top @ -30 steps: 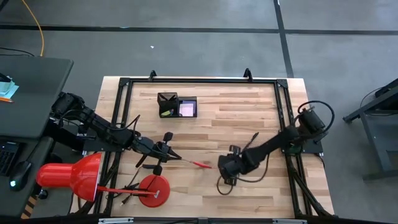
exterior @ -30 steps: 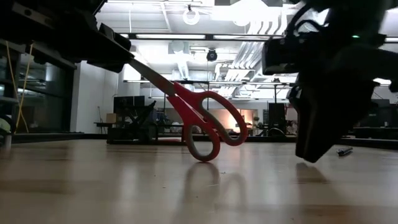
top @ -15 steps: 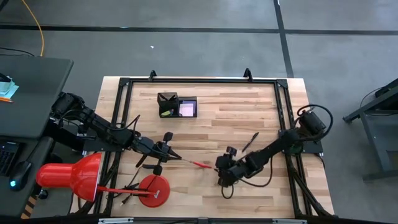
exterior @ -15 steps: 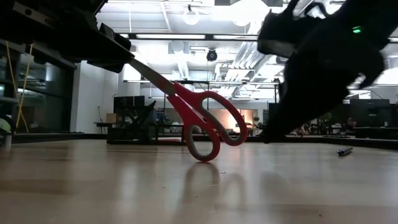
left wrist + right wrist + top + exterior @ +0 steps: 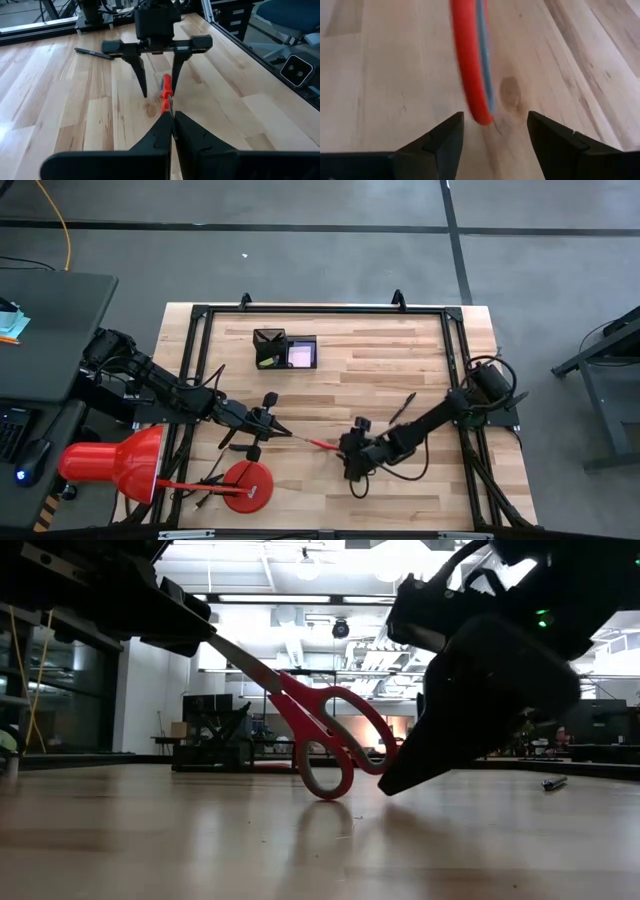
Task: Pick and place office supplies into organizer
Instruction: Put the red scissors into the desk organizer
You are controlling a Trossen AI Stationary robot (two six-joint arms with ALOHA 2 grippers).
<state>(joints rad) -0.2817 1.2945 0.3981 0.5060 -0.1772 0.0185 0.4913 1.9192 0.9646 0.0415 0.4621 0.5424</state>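
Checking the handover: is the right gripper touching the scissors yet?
Apart. In the right wrist view the open right gripper has the scissors handle between its fingers, bare wood showing on both sides. The left gripper holds the blades.

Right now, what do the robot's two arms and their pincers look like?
Both arms are dark, jointed and slender, with black cables looping beside them. The right pincer has a boxy black body, a straight crossbar and two tapering black fingers. The left pincer has two wedge-shaped matte black fingers. A small green light shows on the right arm.
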